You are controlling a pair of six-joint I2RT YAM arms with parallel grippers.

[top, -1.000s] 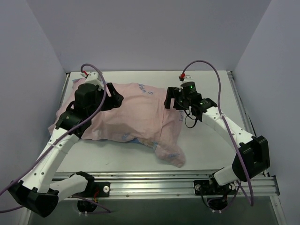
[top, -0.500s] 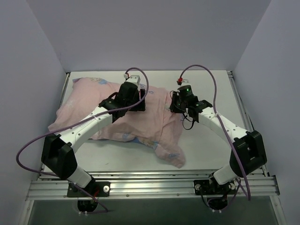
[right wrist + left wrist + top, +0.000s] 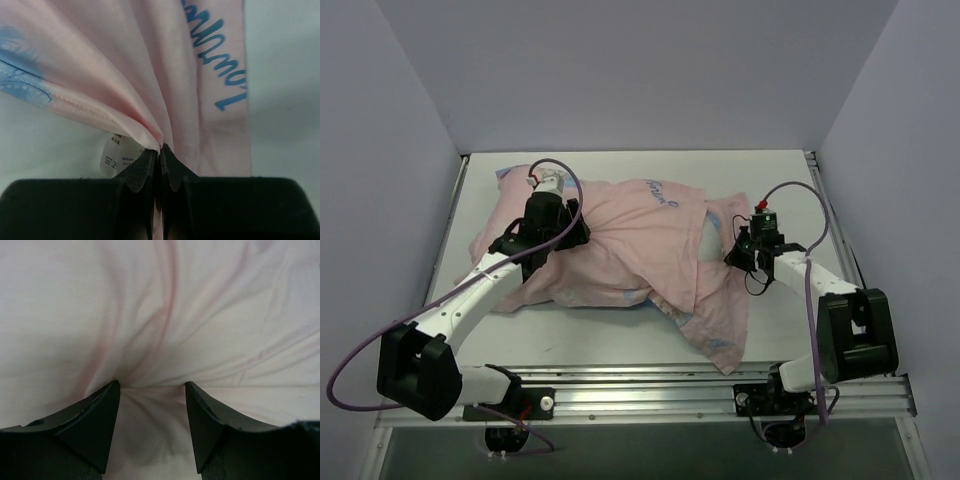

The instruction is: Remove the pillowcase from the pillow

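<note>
The pillowcase (image 3: 640, 240), pink side up, covers most of the pillow (image 3: 715, 240) on the desk (image 3: 570, 340). The right fingers (image 3: 147, 170) are pinched together on the case's hem at the pillow's right end. The left fingers (image 3: 100, 415) are apart, pressing the fabric on the pillow's left half. A good pull draws the hem low and steadily away from the pillow, with the left arm pinning the pillow itself, not loose cloth.

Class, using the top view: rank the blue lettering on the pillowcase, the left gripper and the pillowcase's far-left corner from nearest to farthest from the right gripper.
Measured from the right gripper, shut on the edge of the pillowcase:
1. blue lettering: just up and to the left of it.
2. left gripper: further left, over the middle of the fabric.
3. far-left corner: at the back left.
</note>
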